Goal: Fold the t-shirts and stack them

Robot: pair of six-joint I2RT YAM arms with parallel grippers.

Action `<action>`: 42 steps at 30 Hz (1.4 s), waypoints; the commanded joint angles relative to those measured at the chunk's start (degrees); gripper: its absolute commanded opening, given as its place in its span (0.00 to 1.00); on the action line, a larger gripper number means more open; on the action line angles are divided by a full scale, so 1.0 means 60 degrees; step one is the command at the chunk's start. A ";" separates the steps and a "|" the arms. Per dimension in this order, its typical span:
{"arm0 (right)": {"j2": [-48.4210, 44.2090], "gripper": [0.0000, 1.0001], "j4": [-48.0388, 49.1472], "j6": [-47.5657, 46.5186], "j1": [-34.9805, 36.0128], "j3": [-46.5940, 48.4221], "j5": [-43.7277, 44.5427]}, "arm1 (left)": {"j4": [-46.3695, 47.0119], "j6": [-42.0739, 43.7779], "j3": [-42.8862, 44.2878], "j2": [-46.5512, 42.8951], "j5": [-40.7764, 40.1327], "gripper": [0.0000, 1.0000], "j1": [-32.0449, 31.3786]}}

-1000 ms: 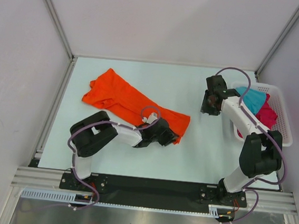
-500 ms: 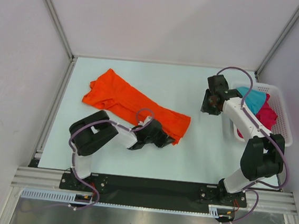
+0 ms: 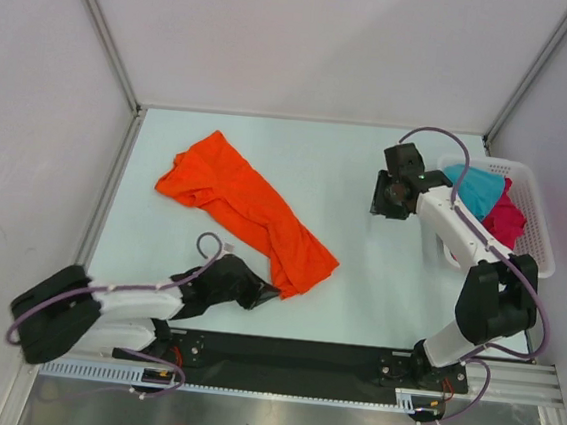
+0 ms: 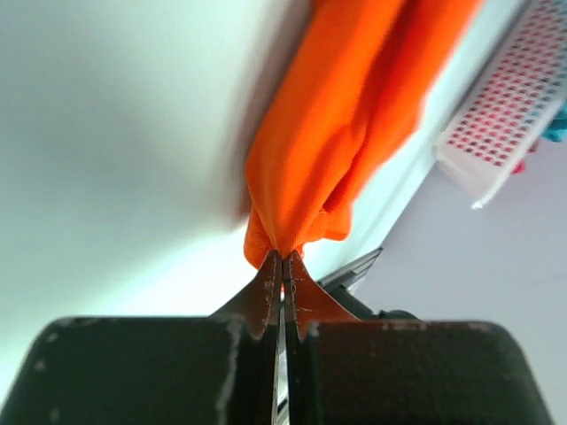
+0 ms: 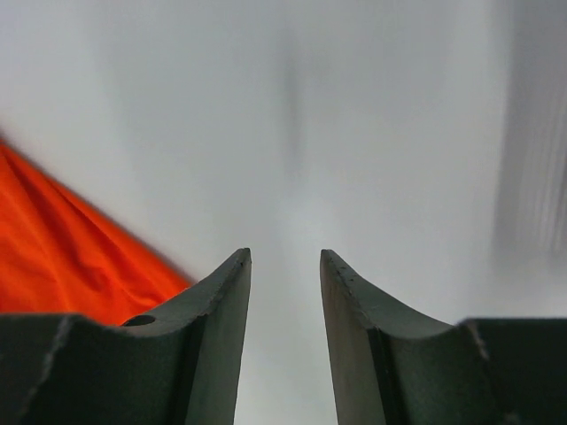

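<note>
An orange t-shirt [image 3: 249, 204] lies crumpled in a long diagonal strip on the pale table, from the back left to the near middle. My left gripper [image 3: 274, 292] is shut on its near lower edge, and the left wrist view shows orange cloth [image 4: 341, 124] pinched between the closed tips [image 4: 283, 257]. My right gripper [image 3: 381, 195] hovers open and empty over bare table at the right, with the orange t-shirt [image 5: 62, 239] at its left. A teal t-shirt [image 3: 475, 188] and a magenta t-shirt [image 3: 506, 216] sit bunched in the white basket [image 3: 538, 212].
The white slotted basket [image 4: 505, 106] stands at the table's right edge, behind the right arm. Grey walls and metal frame posts [image 3: 100, 29] close in the table on three sides. The black base rail [image 3: 280, 353] runs along the near edge.
My left gripper has shut on the orange shirt's edge and pulled it toward the near edge, its arm swinging low and left. The shirt's right end has dragged nearer. The right gripper shifted slightly left.
</note>
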 commanded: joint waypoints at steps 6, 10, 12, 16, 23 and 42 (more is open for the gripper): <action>0.1343 0.46 0.1165 0.0364 0.1602 -0.0069 -0.1320 | -0.4997 -0.0026 -0.1186 -0.5686 -0.1558 0.14 -0.0166; 0.2252 0.46 0.1384 0.0569 0.2188 0.0327 -0.1905 | -0.5043 0.0018 -0.1304 -0.6101 -0.1500 0.31 -0.0166; 0.2633 0.46 0.1575 0.0686 0.2408 0.0313 -0.2154 | -0.4838 0.0135 -0.1304 -0.5764 -0.1340 0.42 -0.0151; 0.3014 0.45 0.1795 0.0877 0.2804 0.0094 -0.2082 | -0.4442 0.0486 -0.0983 -0.4842 -0.0958 0.58 -0.0166; 0.3249 0.45 0.2059 0.1067 0.3141 -0.0346 -0.1994 | -0.4032 0.0648 -0.0835 -0.4122 -0.1031 0.66 -0.0166; 0.3572 0.45 0.1884 0.0995 0.3214 0.0254 -0.1877 | -0.4325 0.3181 0.1535 -0.1415 -0.1911 0.73 0.1284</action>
